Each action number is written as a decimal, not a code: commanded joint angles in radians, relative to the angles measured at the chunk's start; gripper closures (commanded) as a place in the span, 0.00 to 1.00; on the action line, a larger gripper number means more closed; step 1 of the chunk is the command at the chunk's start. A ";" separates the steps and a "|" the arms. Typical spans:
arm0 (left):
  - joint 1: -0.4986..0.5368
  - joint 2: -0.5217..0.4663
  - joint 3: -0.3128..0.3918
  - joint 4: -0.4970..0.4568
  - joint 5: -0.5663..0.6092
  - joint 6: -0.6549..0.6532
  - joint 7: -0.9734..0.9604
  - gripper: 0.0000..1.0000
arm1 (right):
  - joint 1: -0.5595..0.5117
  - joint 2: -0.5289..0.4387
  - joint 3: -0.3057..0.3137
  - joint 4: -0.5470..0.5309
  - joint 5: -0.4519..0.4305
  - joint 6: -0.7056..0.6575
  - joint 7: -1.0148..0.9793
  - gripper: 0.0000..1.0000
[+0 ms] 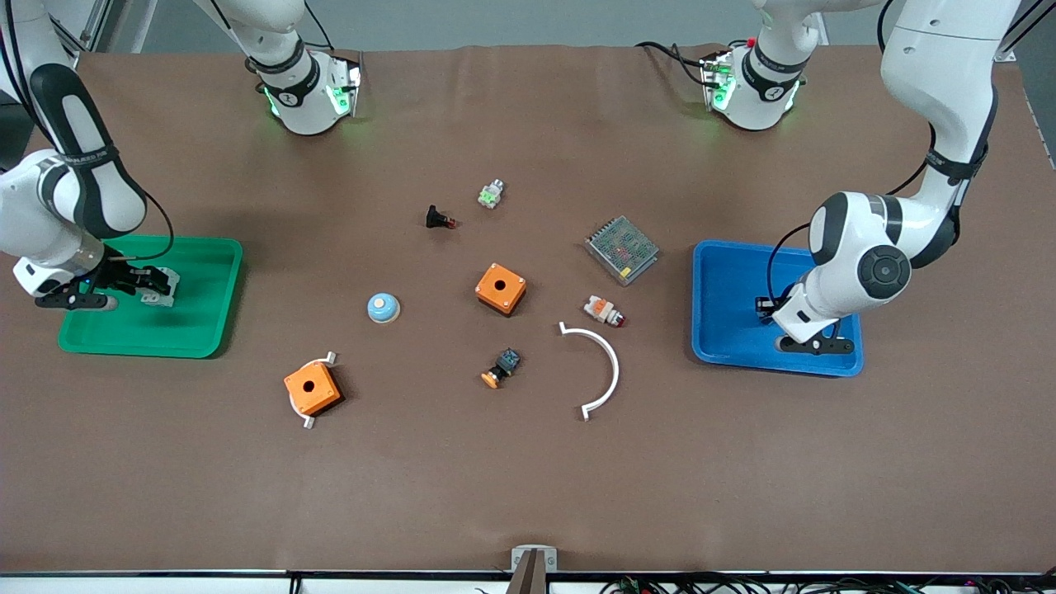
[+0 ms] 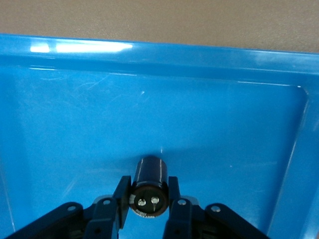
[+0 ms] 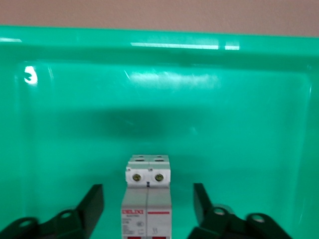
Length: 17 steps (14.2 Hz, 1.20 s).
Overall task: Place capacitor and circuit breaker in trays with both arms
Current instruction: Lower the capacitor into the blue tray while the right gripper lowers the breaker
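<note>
Bench covered in brown cloth, seen from above, with two white robot arms reaching down into trays at either end. The left claw [image 2: 145, 209] sits low inside the blue tray [image 1: 726, 330] at the left arm's end, its two fingers pinched tight on the capacitor [image 2: 148, 185], a stubby black cylinder whose dark top shows two small pale marks. The capacitor is held upright, close to the tray floor (contact with the floor cannot be made out).

The right claw [image 3: 148, 209] is down inside the green tray [image 1: 198, 330] at the right arm's end. Its fingers stand spread apart, clear of the circuit breaker [image 3: 147, 199] on both sides. The breaker, a white-grey block with red lettering and two screw terminals, rests on the green floor between the fingers.

Loose parts are scattered over the middle of the bench: an orange box [image 1: 500, 288] with a round hole, a second orange box [image 1: 313, 388] nearer the front camera, a pale blue dome [image 1: 383, 308], a white curved strip [image 1: 601, 371], a metal mesh unit [image 1: 622, 249] just beside the blue tray, and a black push-button with a red tip [image 1: 439, 219]
</note>
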 commanded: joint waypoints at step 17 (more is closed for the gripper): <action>0.021 -0.296 -0.006 0.001 0.011 -0.243 0.020 0.01 | 0.426 -0.175 0.003 0.530 0.001 -0.894 0.400 0.00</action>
